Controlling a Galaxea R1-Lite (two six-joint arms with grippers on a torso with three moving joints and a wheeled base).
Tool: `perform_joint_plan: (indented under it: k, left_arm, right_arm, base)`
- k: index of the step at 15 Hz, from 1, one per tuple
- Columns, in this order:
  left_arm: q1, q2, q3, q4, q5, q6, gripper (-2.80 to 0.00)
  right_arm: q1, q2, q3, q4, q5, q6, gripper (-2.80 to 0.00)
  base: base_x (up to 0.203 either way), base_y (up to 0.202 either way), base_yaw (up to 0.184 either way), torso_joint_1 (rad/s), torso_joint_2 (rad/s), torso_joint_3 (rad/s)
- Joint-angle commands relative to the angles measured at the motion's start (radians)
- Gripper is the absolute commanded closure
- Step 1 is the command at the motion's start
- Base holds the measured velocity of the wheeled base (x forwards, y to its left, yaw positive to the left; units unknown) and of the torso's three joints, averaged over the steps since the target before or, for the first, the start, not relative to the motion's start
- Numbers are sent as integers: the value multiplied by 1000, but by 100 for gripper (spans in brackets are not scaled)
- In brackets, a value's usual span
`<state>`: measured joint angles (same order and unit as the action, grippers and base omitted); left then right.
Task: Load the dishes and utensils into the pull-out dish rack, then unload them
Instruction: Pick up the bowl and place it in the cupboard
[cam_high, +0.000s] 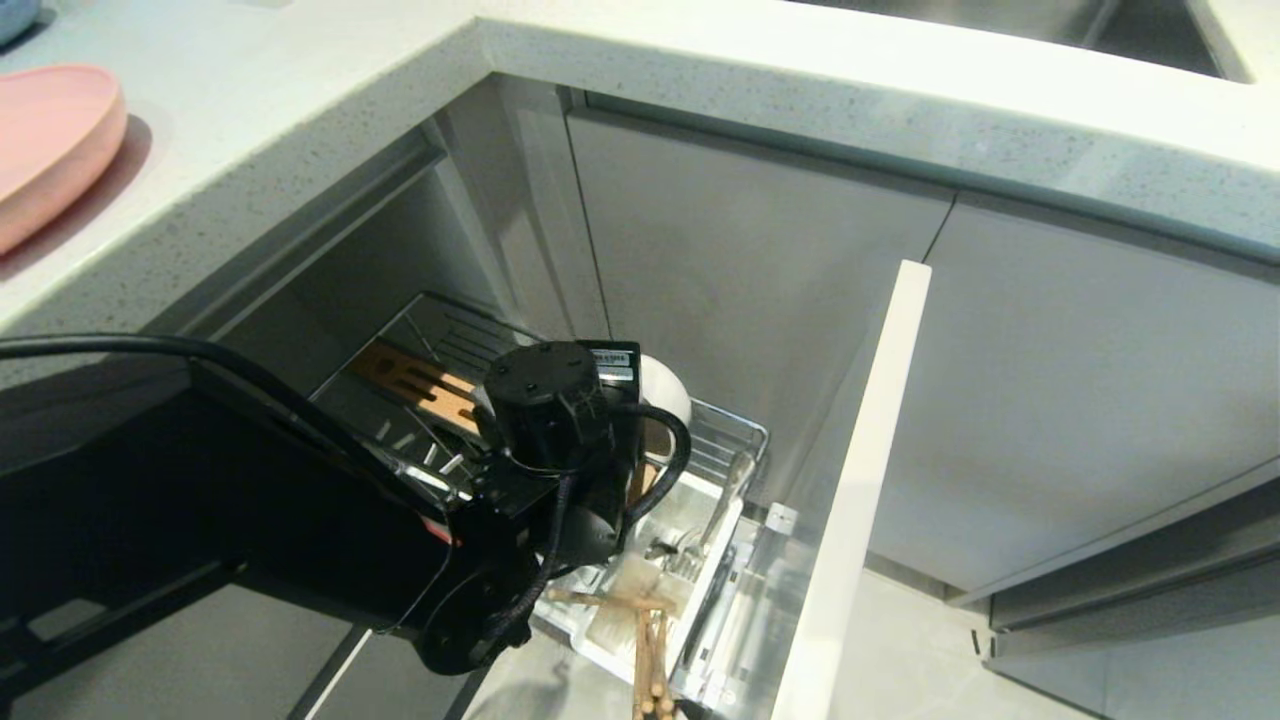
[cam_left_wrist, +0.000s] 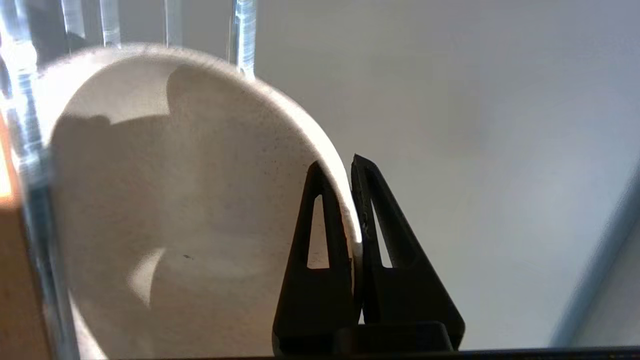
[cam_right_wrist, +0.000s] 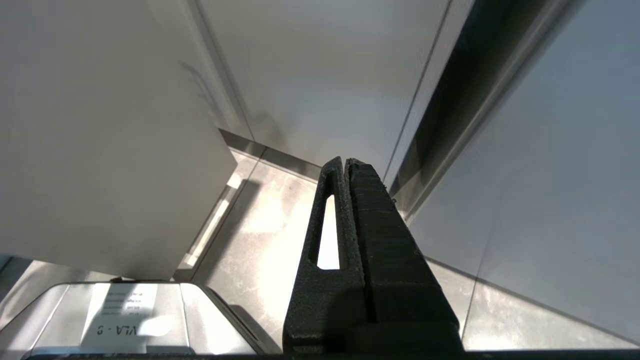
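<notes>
Gripping the rim of the cream-white bowl, my left tool has one black finger inside the bowl and one outside, closed tight on the thin edge. In the head view my left arm reaches down into the pull-out dish rack and covers most of the bowl, so I see only a rounded white sliver past the wrist. The bowl stands on edge among the chrome prongs, its matte, faintly speckled hollow toward the wrist camera.

Nearest me in the rack, the wooden chopsticks poke out of the white plastic cutlery tub, and the shiny metal spoon lies in it just beyond them. The slotted wooden strip sits on the far side of my arm. The pale flat cabinet front stands edge-on to the right of the basket.

My right tool hangs apart from the work, fingers pressed together on nothing, above a pale floor beside grey cabinet doors.

Farther off, up on the speckled stone desk, the pink plate rests at the left edge, smooth and shallow.
</notes>
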<state>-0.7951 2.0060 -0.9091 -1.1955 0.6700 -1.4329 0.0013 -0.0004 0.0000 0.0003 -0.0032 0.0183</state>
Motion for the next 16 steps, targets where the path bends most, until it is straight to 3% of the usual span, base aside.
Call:
perform_joint_plan:
  k: [1, 7, 8, 16]
  left_arm:
    - [1, -1, 1, 43, 6, -35, 0]
    - [1, -6, 1, 80, 7, -55, 0]
    - [1, -7, 1, 82, 8, -49, -280]
    - [-2, -150, -1, 280, 8, -49, -280]
  right_arm:
    - [0, 0, 2, 0, 0, 0, 0]
    - [0, 0, 2, 0, 0, 0, 0]
    - [0, 0, 2, 0, 0, 0, 0]
    - [0, 0, 2, 0, 0, 0, 0]
  base:
    - [0, 0, 0, 0, 0, 0]
    - [0, 0, 0, 0, 0, 0]
    - [0, 0, 0, 0, 0, 0]
    - [0, 0, 0, 0, 0, 0]
